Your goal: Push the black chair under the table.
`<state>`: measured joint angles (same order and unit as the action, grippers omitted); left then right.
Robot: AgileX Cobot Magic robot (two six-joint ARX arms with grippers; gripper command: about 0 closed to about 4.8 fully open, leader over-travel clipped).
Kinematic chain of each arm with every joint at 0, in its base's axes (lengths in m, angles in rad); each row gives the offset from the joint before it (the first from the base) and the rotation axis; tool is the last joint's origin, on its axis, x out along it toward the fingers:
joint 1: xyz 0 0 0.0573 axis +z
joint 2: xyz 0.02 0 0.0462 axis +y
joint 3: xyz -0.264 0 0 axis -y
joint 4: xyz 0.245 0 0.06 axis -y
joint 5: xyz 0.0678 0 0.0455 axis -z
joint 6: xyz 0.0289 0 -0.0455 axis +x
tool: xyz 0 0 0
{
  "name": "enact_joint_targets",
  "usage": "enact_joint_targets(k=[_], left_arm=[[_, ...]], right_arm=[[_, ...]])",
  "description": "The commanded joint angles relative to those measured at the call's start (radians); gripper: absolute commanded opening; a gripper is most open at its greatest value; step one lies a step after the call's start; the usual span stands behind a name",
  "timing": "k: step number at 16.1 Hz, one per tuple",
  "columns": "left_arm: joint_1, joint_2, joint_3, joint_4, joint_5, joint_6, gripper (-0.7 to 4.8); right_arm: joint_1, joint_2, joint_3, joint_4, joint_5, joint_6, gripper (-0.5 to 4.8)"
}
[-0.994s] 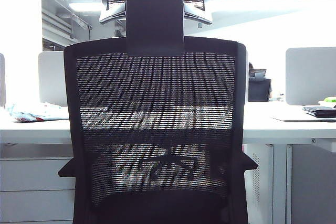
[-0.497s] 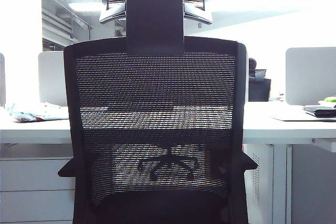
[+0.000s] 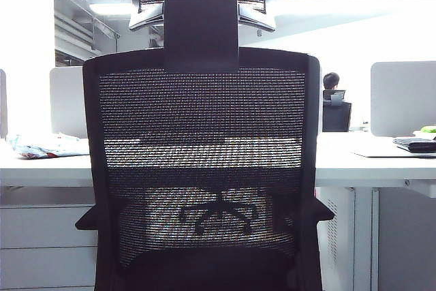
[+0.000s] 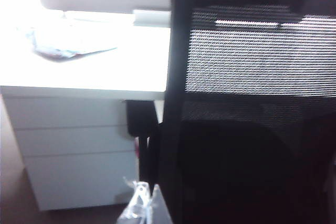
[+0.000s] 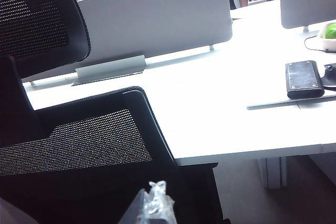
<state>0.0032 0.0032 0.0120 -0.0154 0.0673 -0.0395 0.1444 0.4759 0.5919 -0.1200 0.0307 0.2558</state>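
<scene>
Black chair (image 3: 204, 168) dead ahead of both our hands, desk (image 3: 368, 161) just beyond it.

We see the chair's mesh back upright and square to us, its width running side to side, seat not yet under the desk. Our left hand (image 4: 140, 205) sits low by the frame's left edge, our right hand (image 5: 152, 203) low by its right edge; neither is clearly nearer. Only wrapped fingertips show, and both hands are shut; neither seems to hold anything.

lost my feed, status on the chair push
Left gripper and right gripper both behind black chair, jaws shut. Chair faces the table. Nothing seen blocking.
</scene>
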Motion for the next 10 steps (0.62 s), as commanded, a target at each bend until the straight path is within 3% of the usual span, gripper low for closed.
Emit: enact_joint_targets(k=[1, 10], left_arm=[[0.001, 0.001, -0.003, 0.025, -0.004, -0.002, -0.05], [0.001, 0.001, -0.003, 0.041, -0.047, -0.006, -0.05]], right_arm=[[0.001, -0.002, 0.003, 0.011, 0.0, -0.003, -0.05], [0.001, -0.002, 0.003, 0.011, 0.0, -0.003, -0.05]])
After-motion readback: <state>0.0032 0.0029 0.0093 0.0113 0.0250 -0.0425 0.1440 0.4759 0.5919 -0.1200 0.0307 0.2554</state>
